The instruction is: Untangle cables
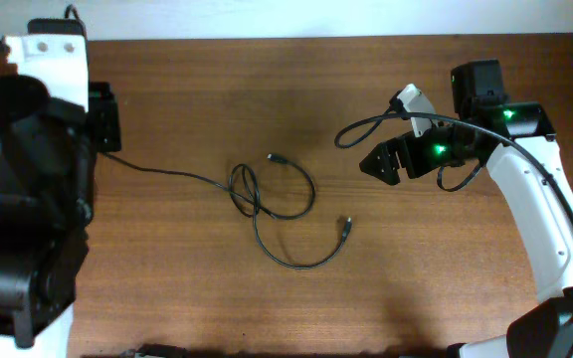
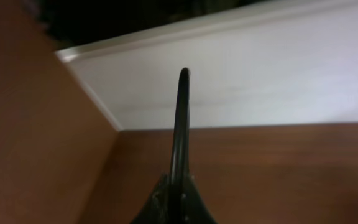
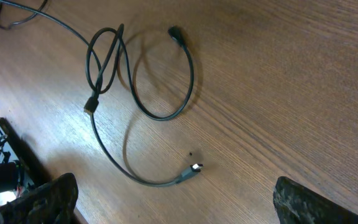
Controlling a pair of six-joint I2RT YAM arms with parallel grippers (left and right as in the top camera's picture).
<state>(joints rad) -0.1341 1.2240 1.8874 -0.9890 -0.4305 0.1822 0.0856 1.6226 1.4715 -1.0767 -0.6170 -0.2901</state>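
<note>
We find the cables (image 1: 257, 209) midway across the table (image 1: 187, 80), looped and crossed: untangling, we judge, barely begun. Right gripper (image 3: 179, 208) hovers near, jaws wide, empty. Left gripper (image 2: 183, 81) closed on a cable, well apart.

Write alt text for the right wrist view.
Thin black cables lie tangled in loose loops on a wooden table, one strand running off the upper left and a silver plug end lying free near the bottom. The right gripper hovers over them, open, its fingers at the lower corners.
</note>
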